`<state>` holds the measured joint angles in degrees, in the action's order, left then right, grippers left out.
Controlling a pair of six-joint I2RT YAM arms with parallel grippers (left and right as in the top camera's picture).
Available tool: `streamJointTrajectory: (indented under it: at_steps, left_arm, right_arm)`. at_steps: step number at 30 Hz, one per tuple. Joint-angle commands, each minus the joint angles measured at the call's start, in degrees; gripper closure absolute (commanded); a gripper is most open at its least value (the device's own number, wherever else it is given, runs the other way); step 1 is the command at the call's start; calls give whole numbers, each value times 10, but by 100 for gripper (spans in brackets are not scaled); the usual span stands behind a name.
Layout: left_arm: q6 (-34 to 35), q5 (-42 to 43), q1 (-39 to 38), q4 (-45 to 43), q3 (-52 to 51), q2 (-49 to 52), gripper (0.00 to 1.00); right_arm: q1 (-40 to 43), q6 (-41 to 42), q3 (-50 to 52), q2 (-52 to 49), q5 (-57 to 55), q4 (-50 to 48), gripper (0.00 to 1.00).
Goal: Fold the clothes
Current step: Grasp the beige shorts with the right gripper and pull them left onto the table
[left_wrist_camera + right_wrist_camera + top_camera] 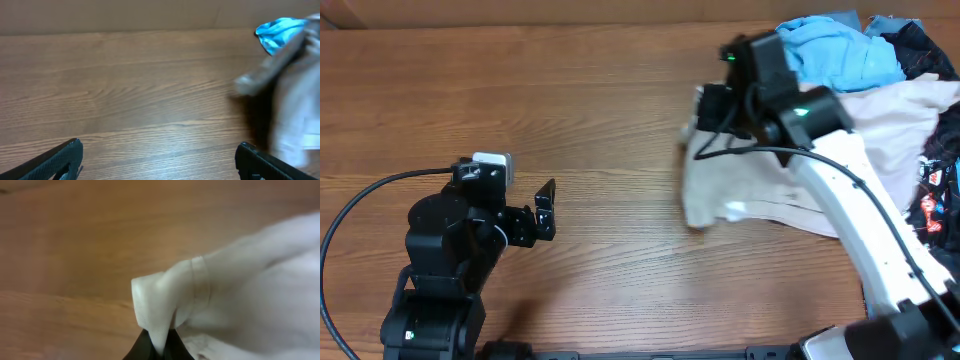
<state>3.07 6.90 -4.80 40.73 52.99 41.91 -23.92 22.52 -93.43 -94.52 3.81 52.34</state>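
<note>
The clothes, a pair of light beige shorts, lie crumpled at the right of the wooden table, with one edge lifted. My right gripper is at their left edge. In the right wrist view, my right gripper is shut on a raised fold of the beige shorts. My left gripper hovers open over bare wood at the lower left, well apart from the shorts. Seen from the left wrist, my left gripper holds nothing, and the blurred shorts hang at the right.
A light blue T-shirt lies bunched at the back right, touching the shorts; it shows too in the left wrist view. A black garment with a white graphic lies along the right edge. Bare wooden table spans the middle and left.
</note>
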Motion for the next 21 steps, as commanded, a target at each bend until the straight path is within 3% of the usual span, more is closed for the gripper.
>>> streamJointTrajectory:
  at_steps: [1, 3, 4, 6, 11, 12, 13, 14, 15, 16, 21]
  left_arm:
    - [4, 6, 0, -3, 13, 0, 0]
    - [4, 6, 0, -2, 13, 0, 0]
    - [4, 6, 0, -3, 13, 0, 0]
    - [4, 6, 0, -3, 13, 0, 0]
    - [4, 6, 0, -3, 13, 0, 0]
    - [4, 6, 0, -3, 13, 0, 0]
    - [4, 7, 0, -5, 13, 1, 0]
    - [6, 7, 0, -6, 13, 2, 0]
    - [15, 7, 0, -8, 13, 3, 0]
    - [28, 7, 0, -11, 13, 5, 0]
    - [68, 7, -2, -28, 13, 32, 0]
  right_arm:
    - [-24, 4, -12, -19, 23, -54, 96]
    - [-25, 4, -12, -24, 23, -78, 93]
    - [-25, 2, -12, -24, 23, -84, 79]
    - [-17, -11, -13, -19, 23, -85, 22]
    - [21, -51, -13, 8, 23, -39, 17]
    - [33, -52, -13, 14, 23, -24, 17]
    - [47, -52, -13, 21, 23, -5, 25]
    - [61, -52, -13, 26, 23, 11, 41]
    - [75, -52, -13, 31, 23, 29, 82]
    - [90, -52, -13, 36, 23, 47, 96]
    - [170, -71, -13, 52, 23, 128, 96]
